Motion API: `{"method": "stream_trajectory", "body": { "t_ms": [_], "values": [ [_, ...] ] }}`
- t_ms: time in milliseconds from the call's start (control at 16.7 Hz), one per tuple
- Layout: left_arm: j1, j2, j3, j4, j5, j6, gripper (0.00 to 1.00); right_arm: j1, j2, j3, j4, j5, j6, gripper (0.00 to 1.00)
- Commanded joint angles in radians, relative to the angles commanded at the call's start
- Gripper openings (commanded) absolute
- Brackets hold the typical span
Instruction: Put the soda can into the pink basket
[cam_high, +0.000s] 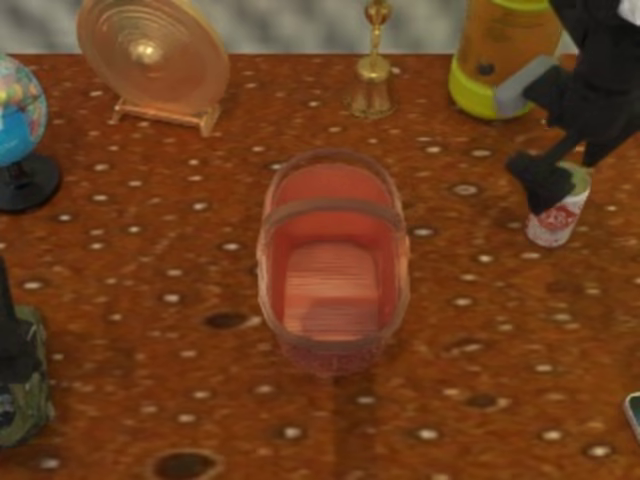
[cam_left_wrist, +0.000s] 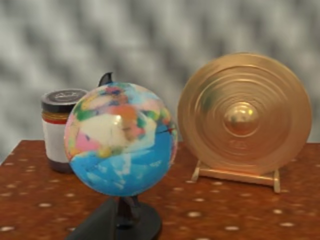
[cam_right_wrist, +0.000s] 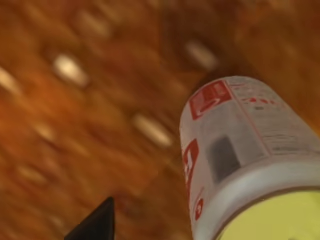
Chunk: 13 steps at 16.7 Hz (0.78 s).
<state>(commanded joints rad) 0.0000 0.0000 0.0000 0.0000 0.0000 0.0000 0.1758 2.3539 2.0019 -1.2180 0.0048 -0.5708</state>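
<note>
I see a white soda can (cam_high: 557, 217) with red lettering, a salmon-pink basket (cam_high: 334, 262), and a brown bench (cam_high: 150, 300) speckled pale.

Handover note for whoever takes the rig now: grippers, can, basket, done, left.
Right gripper: down over the soda can at the table's right side; grip not confirmed.
Left arm: parked at the left edge, idle.
Pink basket: mid-table, upright, nothing in it.
Done: approach to the can.
Left: secure the can, lift, carry left past the basket's handle, release inside.
</note>
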Motion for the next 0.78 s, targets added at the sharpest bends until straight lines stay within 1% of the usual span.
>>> {"method": "stream_trajectory", "body": {
  "t_ms": [300,540,780],
  "values": [
    [0.0,0.0,0.0,0.0,0.0,0.0,1.0,0.002,0.029,-0.096,0.126,0.0,0.003,1.0],
    [0.0,0.0,0.0,0.0,0.0,0.0,1.0,0.002,0.031,-0.1,0.131,0.0,0.003,1.0],
    [0.0,0.0,0.0,0.0,0.0,0.0,1.0,0.002,0.031,-0.1,0.131,0.0,0.003,0.7]
  ]
}}
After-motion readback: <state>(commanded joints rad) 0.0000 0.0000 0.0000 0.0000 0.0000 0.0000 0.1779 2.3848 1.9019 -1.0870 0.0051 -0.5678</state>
